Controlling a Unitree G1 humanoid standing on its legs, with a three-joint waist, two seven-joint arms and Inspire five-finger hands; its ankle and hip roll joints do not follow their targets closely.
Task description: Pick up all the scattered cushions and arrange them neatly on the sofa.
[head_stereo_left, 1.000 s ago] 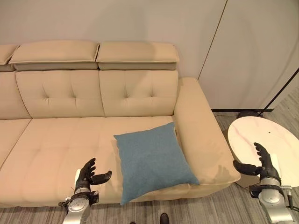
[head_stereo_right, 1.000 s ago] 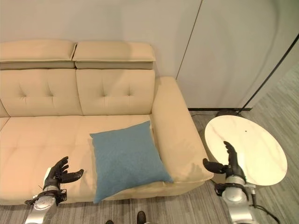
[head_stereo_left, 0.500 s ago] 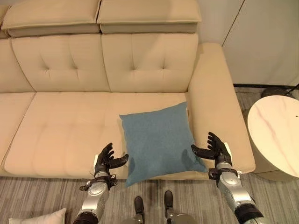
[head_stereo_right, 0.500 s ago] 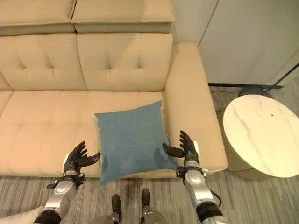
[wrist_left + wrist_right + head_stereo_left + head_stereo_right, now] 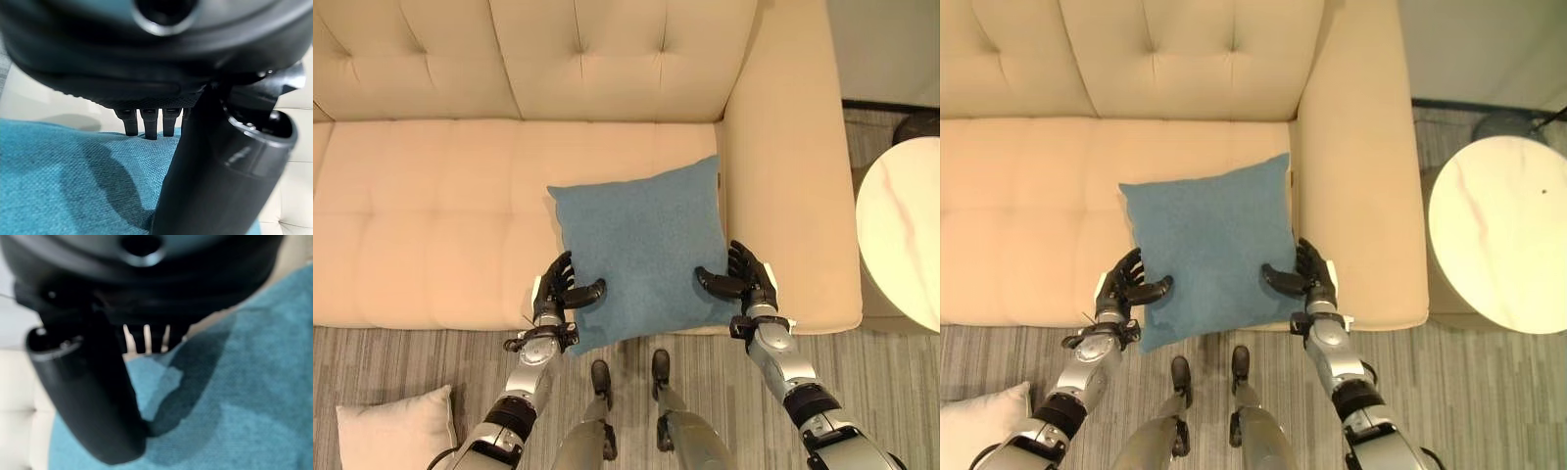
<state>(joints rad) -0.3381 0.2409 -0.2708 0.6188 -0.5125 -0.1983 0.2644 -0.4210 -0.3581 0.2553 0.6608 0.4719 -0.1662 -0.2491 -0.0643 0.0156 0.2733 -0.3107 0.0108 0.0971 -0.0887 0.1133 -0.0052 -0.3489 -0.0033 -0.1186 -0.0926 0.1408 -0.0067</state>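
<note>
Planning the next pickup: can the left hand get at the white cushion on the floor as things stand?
Probably not yet. The left hand is at the blue cushion's edge on the sofa, thumb on the fabric; the white cushion lies low beside that arm, unobstructed.

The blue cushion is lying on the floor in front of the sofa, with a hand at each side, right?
Not quite: the blue cushion lies on the sofa seat, as the left eye view shows. The left hand and right hand are indeed at its sides.
</note>
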